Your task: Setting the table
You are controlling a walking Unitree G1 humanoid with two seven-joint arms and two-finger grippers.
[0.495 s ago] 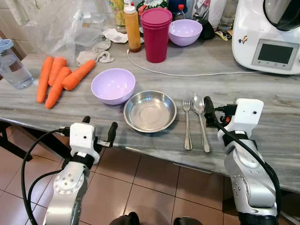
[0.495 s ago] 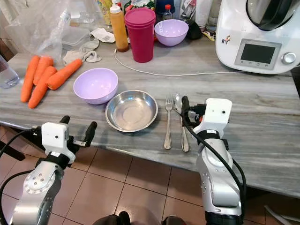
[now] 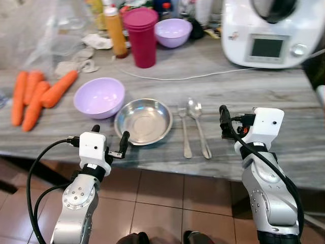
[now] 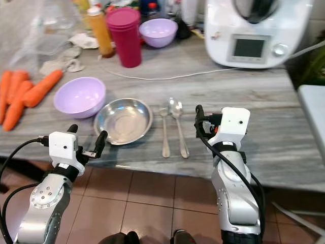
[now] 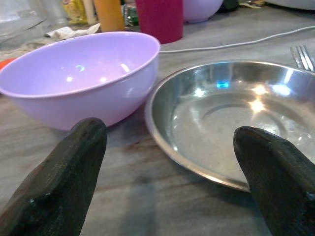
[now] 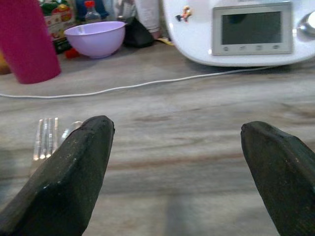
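A steel bowl [image 3: 146,121] sits near the table's front edge, with a lilac bowl [image 3: 99,97] touching its left rim. Right of the steel bowl, a fork [image 3: 185,129] and a spoon [image 3: 199,127] lie side by side. My left gripper [image 3: 108,137] is open and empty just inside the front edge, level with the steel bowl's left side. In the left wrist view, both bowls lie straight ahead between its fingers [image 5: 64,172]. My right gripper [image 6: 172,167] is open and empty, low over the table just right of the spoon.
At the back stand a magenta cup [image 3: 141,35], an orange bottle [image 3: 115,33], a second lilac bowl [image 3: 173,31] and a white kitchen machine [image 3: 269,30]. Its cable [image 3: 203,77] runs across the table. Carrots [image 3: 38,94] lie at the left. Bare tabletop [image 3: 299,117] lies right of my right gripper.
The whole view has shifted, so the camera moved to the right along the table. Both grippers now sit further right relative to the bowls and cutlery. Nothing on the table moved.
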